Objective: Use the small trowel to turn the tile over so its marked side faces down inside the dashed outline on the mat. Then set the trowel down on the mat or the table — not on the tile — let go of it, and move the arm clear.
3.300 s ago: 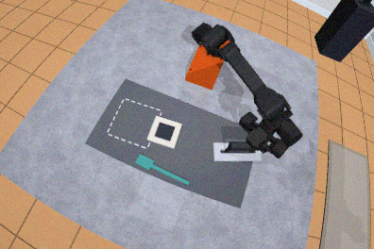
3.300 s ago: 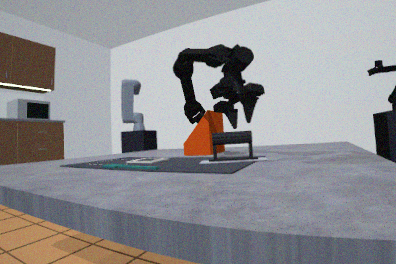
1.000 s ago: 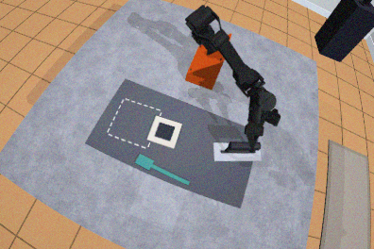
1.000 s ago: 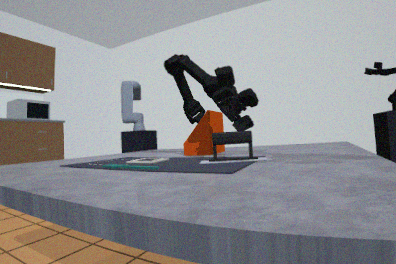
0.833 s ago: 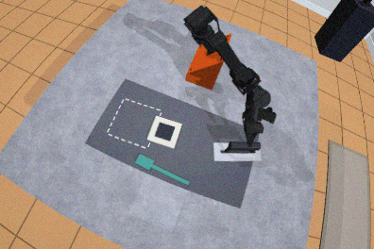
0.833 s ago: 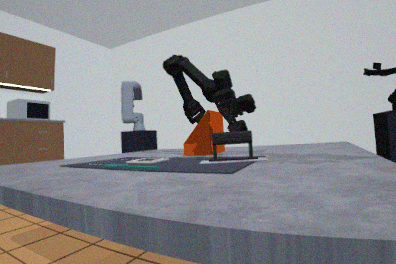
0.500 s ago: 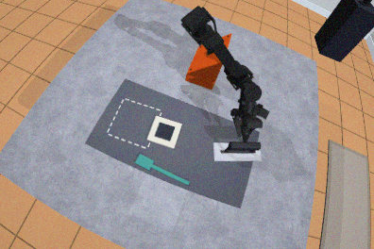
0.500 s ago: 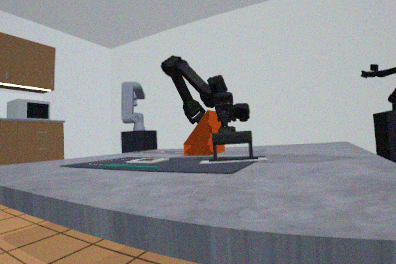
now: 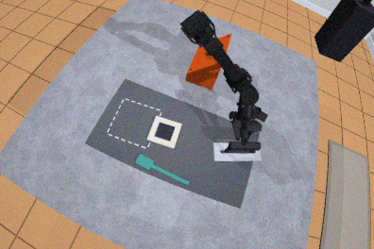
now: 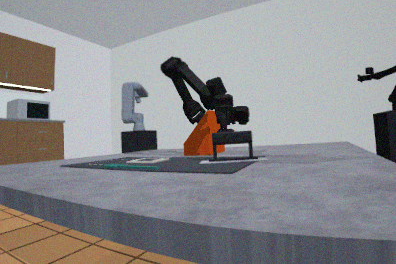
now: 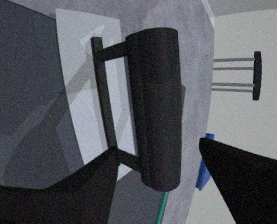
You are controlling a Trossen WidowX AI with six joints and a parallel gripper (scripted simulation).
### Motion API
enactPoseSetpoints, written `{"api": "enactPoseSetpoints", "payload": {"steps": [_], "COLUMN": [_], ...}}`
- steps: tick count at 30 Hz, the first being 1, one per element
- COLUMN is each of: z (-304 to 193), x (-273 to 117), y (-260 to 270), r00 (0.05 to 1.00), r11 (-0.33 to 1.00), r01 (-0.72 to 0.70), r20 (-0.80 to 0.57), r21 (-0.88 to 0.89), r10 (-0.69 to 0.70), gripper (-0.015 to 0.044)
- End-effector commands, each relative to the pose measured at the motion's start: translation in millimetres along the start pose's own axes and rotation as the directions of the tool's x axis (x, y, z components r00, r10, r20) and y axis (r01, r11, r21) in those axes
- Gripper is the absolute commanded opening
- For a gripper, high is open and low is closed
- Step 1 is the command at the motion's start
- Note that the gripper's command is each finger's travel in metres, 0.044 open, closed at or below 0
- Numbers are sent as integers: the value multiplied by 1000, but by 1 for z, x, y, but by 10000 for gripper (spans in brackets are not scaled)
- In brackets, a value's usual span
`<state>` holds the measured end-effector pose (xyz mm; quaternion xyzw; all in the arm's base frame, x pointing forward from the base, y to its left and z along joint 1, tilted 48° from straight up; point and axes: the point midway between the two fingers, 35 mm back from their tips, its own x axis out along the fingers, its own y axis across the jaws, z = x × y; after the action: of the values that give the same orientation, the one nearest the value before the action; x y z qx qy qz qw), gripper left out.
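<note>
On grey table (image 9: 156,204) (image 10: 200,201) (image 11: 154,15), dark mat (image 9: 203,175) (image 10: 175,166) (image 11: 19,65); white-walled room, tiled floor (image 9: 42,213) (image 10: 45,236); end effector (image 11: 159,148) partly open, empty.

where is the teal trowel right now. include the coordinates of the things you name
In the top view, the teal trowel (image 9: 163,173) (image 10: 131,167) lies along the lower edge of the dark mat (image 9: 208,175) (image 10: 227,169), just below the white-framed tile (image 9: 175,138) (image 10: 161,160).
</note>
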<state>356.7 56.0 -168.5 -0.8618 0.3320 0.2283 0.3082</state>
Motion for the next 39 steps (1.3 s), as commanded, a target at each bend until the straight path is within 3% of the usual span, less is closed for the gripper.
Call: {"api": "enactPoseSetpoints", "payload": {"steps": [1,27,33,39], "z": [0,-1,-1,-1], "x": [7,47,47,47], "y": [-2,-1,-1,-1], "r00": [1000,1000,1000,1000], "r11": [1000,1000,1000,1000], "r01": [5,7,7,7], "r20": [2,-2,-2,-2], "r21": [0,-1,-1,-1], "r10": [-5,-7,-7,-7], "gripper": [300,300,142,103]}}
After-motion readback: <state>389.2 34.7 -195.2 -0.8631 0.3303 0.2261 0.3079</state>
